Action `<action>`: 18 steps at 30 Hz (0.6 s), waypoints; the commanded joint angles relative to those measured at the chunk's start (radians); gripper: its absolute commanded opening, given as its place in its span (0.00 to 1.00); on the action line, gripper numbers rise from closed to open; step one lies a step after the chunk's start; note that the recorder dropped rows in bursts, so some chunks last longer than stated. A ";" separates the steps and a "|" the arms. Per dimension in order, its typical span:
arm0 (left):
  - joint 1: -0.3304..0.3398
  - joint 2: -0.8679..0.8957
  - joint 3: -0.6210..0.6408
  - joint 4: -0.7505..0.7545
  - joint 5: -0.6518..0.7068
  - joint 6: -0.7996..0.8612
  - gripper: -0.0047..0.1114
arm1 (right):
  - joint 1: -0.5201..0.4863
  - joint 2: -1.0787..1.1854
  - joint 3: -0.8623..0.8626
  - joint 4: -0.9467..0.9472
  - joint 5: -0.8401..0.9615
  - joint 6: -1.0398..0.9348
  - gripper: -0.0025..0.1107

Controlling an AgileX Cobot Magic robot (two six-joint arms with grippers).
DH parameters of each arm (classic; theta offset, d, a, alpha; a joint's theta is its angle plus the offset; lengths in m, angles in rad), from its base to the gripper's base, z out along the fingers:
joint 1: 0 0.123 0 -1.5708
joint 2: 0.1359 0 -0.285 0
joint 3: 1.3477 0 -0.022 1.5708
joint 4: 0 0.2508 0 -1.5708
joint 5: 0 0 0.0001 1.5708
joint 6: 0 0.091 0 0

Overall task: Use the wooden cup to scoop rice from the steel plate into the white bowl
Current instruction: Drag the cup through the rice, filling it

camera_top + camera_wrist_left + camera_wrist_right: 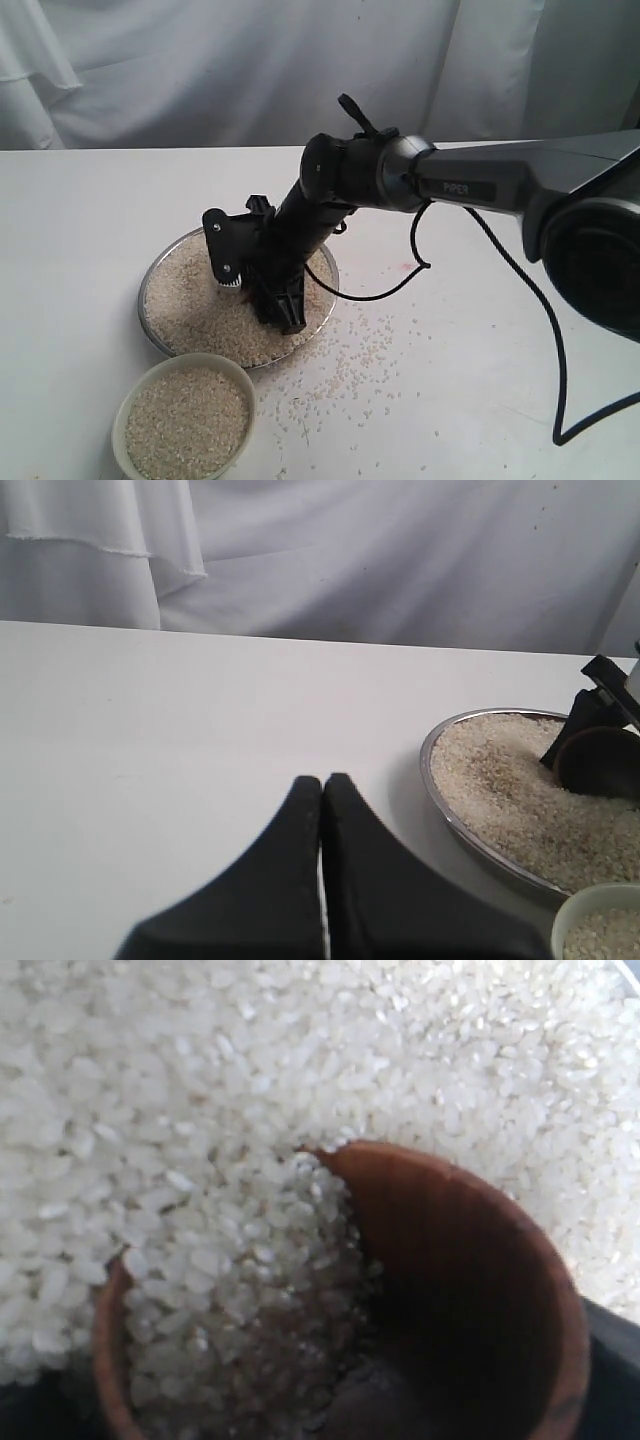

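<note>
Bench (80, 220): loose grains (350, 360) lie scattered just outside the steel plate (146, 300). Risk: more will spill the same way if a load is carried too full or too fast.

Steel plate: shallow, with a thin rim and a bed of rice (190, 300). Risk: a hard push of the cup toward the rim could skid the plate or shove rice over its edge.

White bowl (185, 358): just beside the plate, rice nearly to the brim. Risk: another full pour may overflow it.

Right pincer (272, 295): down inside the plate, closed round the wooden cup (470, 1260). The cup is tipped, its mouth dug into the rice, and it is part filled. Risk: the smooth round wood may twist in the grip on lifting, and levelling it late would shed grains.

Left pincer (322, 810): well apart from the plate, fingertips pressed together, holding nothing. No hazard judged.
</note>
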 commanded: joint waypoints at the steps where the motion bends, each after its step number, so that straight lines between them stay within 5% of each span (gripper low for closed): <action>1: -0.002 -0.005 0.005 -0.001 -0.006 -0.003 0.04 | -0.021 0.015 0.008 0.066 0.065 -0.011 0.02; 18: -0.002 -0.005 0.005 -0.001 -0.006 -0.003 0.04 | -0.049 -0.075 0.008 0.115 -0.004 -0.084 0.02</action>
